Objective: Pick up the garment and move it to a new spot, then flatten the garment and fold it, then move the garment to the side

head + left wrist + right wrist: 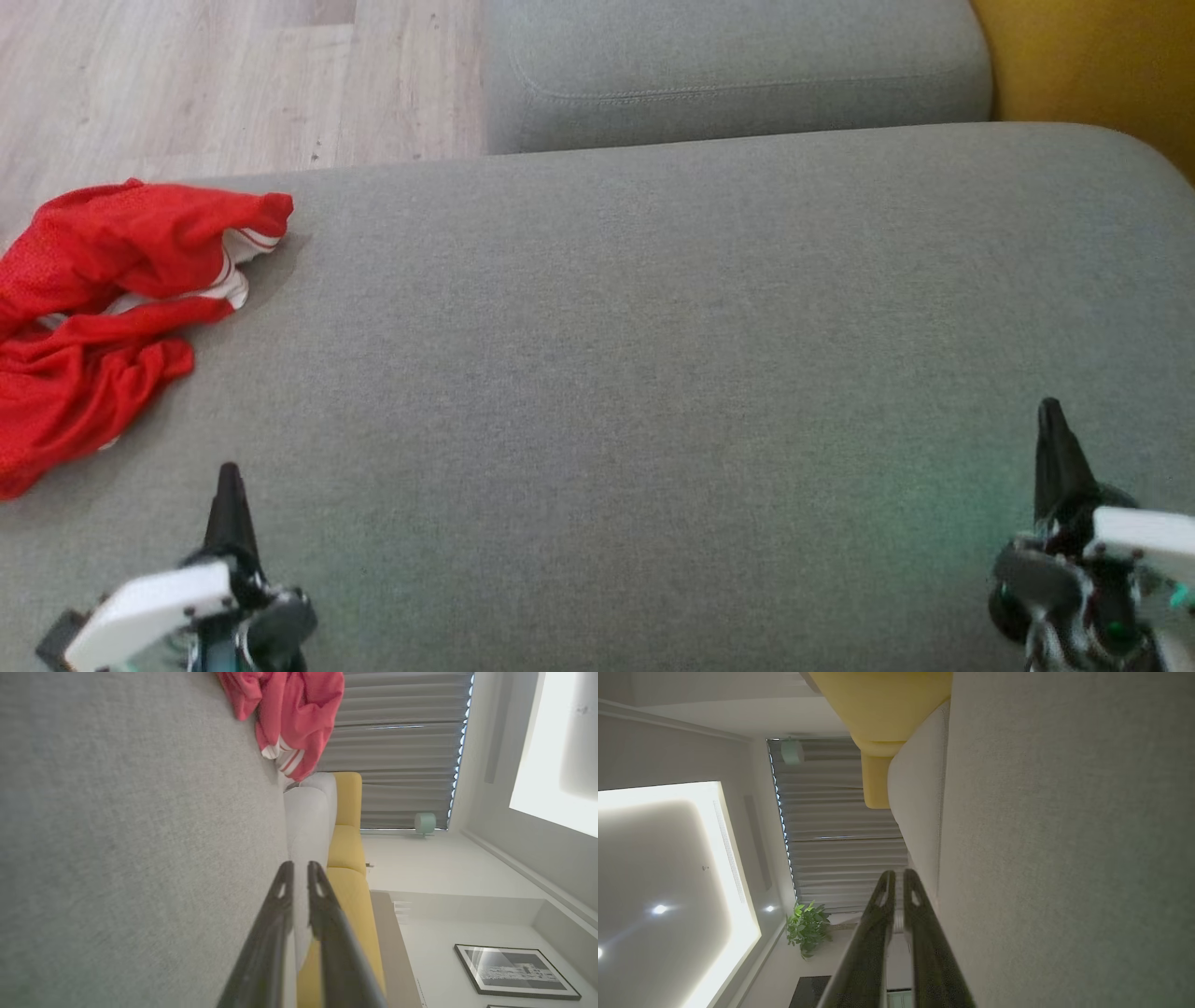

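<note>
Both pincers hover low over a grey sofa seat (653,373). The left pincer (229,474) has its dark fingers drawn together with only a sliver of light between them, and it holds nothing. The right pincer (1050,411) is closed the same way and is just as empty. Each points away from the robot across the seat.

A red garment (103,299) lies crumpled ahead of the left pincer and off to its left, near but not touching it, and well apart from the right pincer. The heap is longer than it is wide. Its long axis runs away from the left pincer and slants a little toward the right pincer's side. The far end carries a white striped hem (238,261), which points toward the far right. The near end trails off at the seat's left edge.

Between the left pincer and the garment there is plain grey upholstery, and the same stretches between the two pincers. Beyond both pincers sits a second grey cushion (738,75). Yellow upholstery (1092,65) lies past the right pincer and pale wooden floor (187,75) past the garment. From the left wrist, pleated grey curtains (397,742) hang far ahead of the fingers, and a framed picture (514,970) is on the wall.
</note>
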Available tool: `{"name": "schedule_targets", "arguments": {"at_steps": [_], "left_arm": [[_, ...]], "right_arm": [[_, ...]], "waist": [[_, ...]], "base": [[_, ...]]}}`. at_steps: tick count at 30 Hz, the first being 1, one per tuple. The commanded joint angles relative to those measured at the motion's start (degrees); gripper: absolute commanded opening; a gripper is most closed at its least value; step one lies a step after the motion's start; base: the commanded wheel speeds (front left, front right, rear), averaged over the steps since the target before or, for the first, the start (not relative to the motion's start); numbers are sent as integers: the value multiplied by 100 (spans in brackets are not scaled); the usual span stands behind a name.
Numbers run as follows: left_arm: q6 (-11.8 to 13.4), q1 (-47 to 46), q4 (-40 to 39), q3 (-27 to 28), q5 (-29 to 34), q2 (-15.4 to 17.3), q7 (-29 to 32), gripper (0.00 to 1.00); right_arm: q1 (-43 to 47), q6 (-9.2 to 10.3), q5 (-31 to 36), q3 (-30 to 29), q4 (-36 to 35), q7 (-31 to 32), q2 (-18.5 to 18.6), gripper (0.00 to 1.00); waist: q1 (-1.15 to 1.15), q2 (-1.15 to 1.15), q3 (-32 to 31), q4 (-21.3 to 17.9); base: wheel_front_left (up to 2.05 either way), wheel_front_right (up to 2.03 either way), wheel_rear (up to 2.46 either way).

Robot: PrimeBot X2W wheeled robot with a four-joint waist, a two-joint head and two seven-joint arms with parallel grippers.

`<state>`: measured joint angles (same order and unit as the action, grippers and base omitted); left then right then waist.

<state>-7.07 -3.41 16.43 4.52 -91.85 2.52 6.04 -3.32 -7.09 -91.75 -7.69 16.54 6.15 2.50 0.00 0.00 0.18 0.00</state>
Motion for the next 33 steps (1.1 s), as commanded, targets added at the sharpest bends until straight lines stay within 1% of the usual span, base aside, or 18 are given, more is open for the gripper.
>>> {"name": "schedule_targets", "arguments": {"at_steps": [1,4,17,25,33], "left_arm": [[2,20,51,-6,0,-1,0,100],[2,180,286,-38,1,-17,-8,100],[2,310,104,-210,173,-12,-226,100],[73,326,-121,-288,655,-9,-361,100],[168,333,-368,-432,1240,-5,-495,100]], "right_arm": [[21,3,0,7,59,-2,-1,100],[200,5,1,20,309,-8,-13,100],[314,1,198,203,168,-227,-8,100],[352,-2,623,243,23,-362,-4,100],[386,-5,1282,344,-176,-498,-1,100]], "waist": [[0,0,0,0],[0,0,-1,0],[0,0,-94,3],[0,0,-143,10],[0,0,-185,13]], "base": [[0,0,0],[0,0,0],[0,0,0],[0,0,0],[0,0,0]]}}
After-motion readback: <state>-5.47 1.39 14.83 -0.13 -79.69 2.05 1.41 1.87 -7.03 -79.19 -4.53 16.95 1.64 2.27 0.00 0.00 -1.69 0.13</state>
